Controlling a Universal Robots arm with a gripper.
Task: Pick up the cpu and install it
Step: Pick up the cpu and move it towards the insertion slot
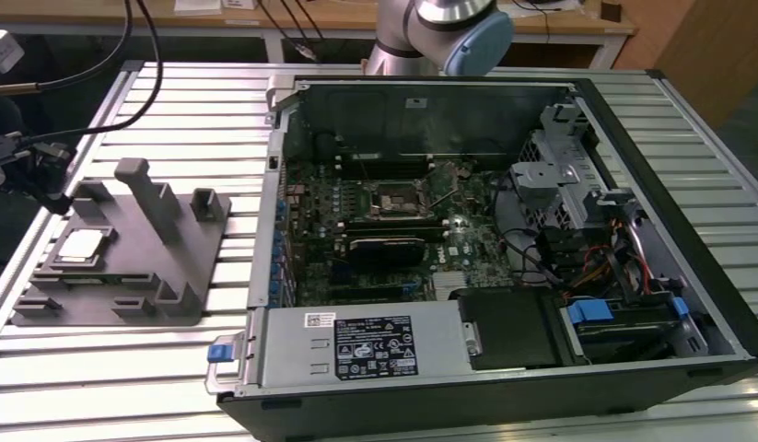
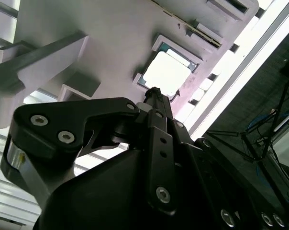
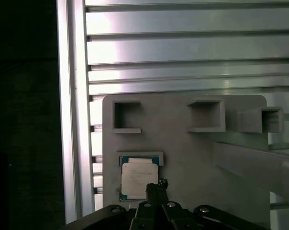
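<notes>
**Closed gripper poised over the cpu in its tray pocket**

The cpu lies flat, silvery top up, in a shallow square pocket of the grey tray. In the exterior view the pocket sits at about nine o'clock on the tray. The tray lies on the slatted table, at nine o'clock from the open computer case. The pocket's raised lip probably keeps the chip square and in a known spot for a repeatable pick.

In both wrist views the gripper hangs just above the cpu's edge. Its fingertips are pinched together with no gap showing, and nothing is held between them. The chip is not yet lifted, and I judge that the tips are not touching it.

The socket waits on the motherboard, toward ten o'clock from the case's middle. From here I cannot tell whether its frame stands open.

In the second wrist view the gripper's black body covers much of the tray. The first wrist view cuts off the gripper's linkage at the picture's edge. Glare washes out the markings on the chip's top.
</notes>
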